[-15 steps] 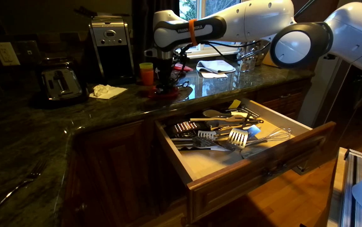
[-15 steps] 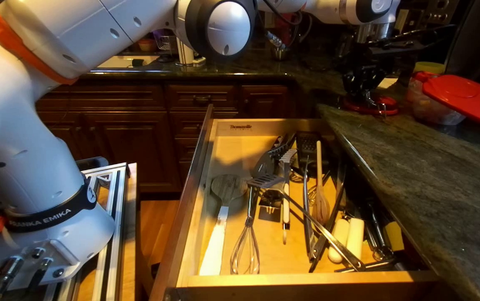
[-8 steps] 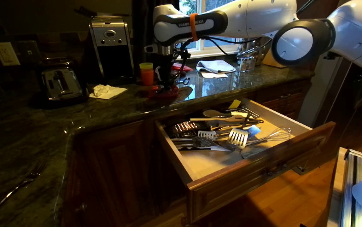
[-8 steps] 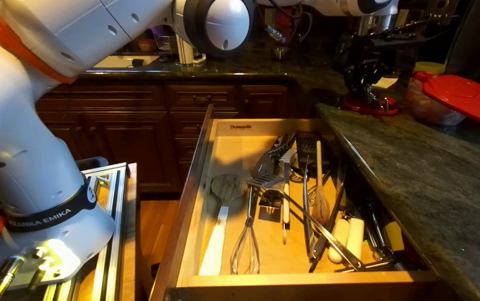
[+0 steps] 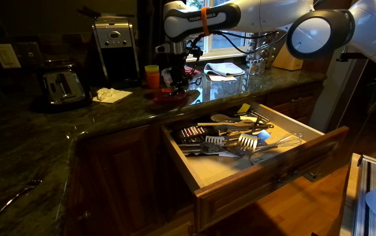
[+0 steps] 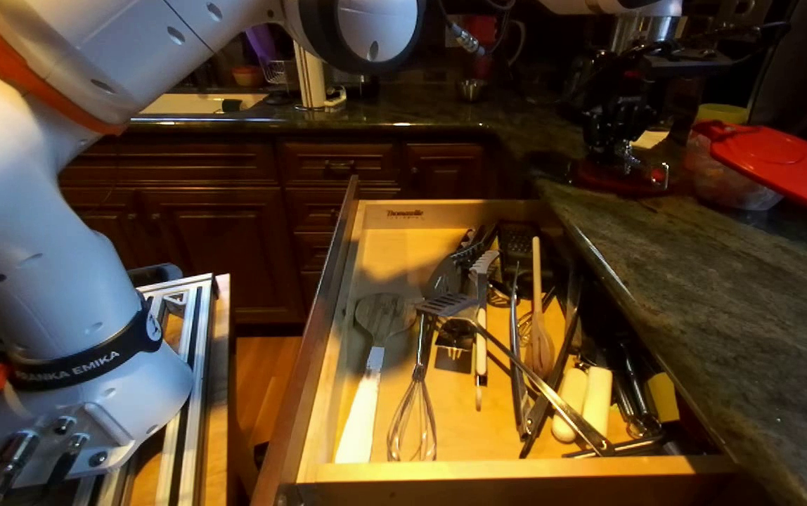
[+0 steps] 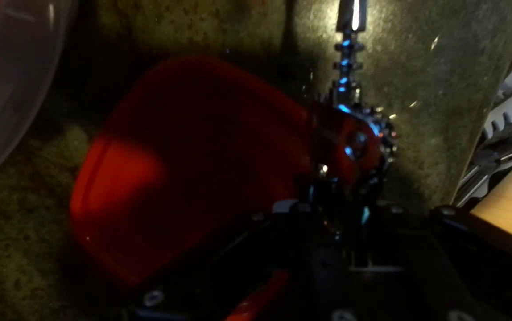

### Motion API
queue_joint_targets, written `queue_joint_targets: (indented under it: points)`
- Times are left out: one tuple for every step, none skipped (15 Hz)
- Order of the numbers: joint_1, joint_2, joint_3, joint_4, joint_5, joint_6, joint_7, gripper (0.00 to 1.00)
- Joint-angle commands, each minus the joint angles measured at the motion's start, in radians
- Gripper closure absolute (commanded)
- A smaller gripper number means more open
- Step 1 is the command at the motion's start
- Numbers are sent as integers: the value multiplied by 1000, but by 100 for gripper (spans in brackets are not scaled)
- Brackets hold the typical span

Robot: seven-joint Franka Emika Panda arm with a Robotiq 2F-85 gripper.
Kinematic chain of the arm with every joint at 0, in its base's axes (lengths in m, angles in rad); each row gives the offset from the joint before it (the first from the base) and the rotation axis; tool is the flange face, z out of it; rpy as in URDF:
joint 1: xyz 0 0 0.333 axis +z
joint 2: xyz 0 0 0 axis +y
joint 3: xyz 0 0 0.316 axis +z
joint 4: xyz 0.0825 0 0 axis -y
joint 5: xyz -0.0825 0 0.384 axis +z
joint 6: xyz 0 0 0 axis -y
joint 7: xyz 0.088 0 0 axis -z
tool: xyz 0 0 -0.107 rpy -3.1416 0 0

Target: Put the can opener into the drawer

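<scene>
Can opener [image 7: 349, 120] is mostly shiny metal up close: toothed wheel, ribbed shaft, and a plate with red in it, can't tell if that's paint or reflection. It's up in the gripper [image 5: 180, 85], fingers pinching it, over a flat red piece [image 7: 184, 165] with rounded corners. Super dark around the fingertips though, so the exact grab point is hard to make out.

Those teeth only come through in the wrist view. In both exterior views the opener's down to a small loopy metal bit poking out beside the fingers. An exterior view adds some lettering [image 6: 404, 213] on the inner wall of the drawer [image 6: 502, 472], which is pulled open lower than the hand, out past the counter edge, with a whisk [image 6: 417, 383] in it.

Countertop [image 7: 430, 67] under the hand is dark green speckled stone, pretty glossy. A clear container [image 7: 17, 84] sits near the hand; a toaster [image 5: 64, 83] and coffee maker [image 5: 116, 49] are further off from it. Beyond the hand there's a window [image 5: 229, 42], with a folded cloth [image 5: 224, 69] near it. Dim room, brown cabinets [image 6: 199, 239] lower than the hand.
</scene>
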Motion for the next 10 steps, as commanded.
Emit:
queue_joint_targets:
  points:
    - [-37,-116,21,-207,13,51,-62,96]
    - [-47,-141,26,-259,19,78,-72,96]
    - [-58,-158,35,-298,28,117,-82,96]
    - [-66,-178,43,-340,36,152,-92,96]
    - [-72,-197,46,-382,37,193,-99,96]
    - [-77,-215,50,-424,37,234,-106,96]
    - [-83,-235,55,-468,34,271,-115,96]
    - [-91,-254,63,-511,35,309,-132,96]
    - [-100,-275,71,-554,41,344,-141,96]
    - [-96,-297,59,-594,56,383,-145,96]
